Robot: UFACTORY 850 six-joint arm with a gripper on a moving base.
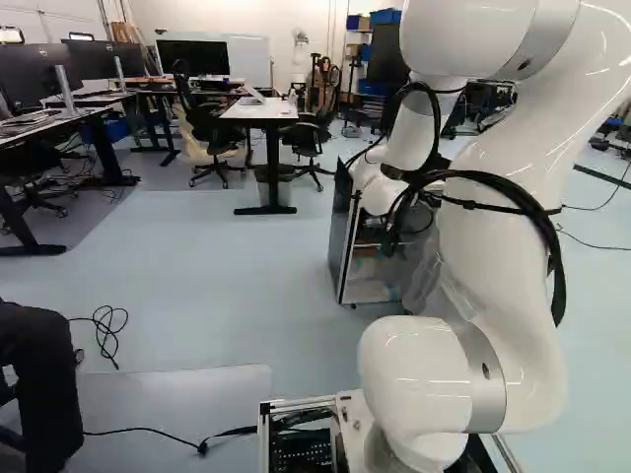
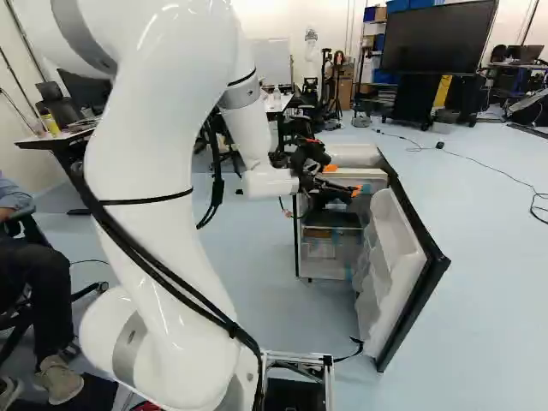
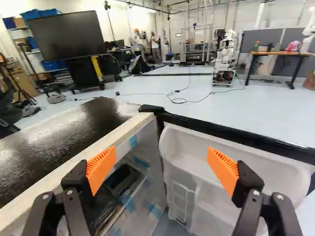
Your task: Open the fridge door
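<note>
- Fridge door (image 2: 396, 257) stood swung open, right of the fridge cabinet (image 3: 59, 132), its free edge near.
- Gripper (image 3: 162, 158) was spread wide and empty at the opening, probably placed to push the door's inner side.

There is one black, white-lined box fridge (image 3: 64, 137) with one door (image 2: 396, 257). Near it is one black two-fingered gripper (image 2: 342, 180); beyond it, one large black flat screen (image 2: 437, 38); leftward, seemingly three black desk monitors (image 1: 192, 56).
</note>
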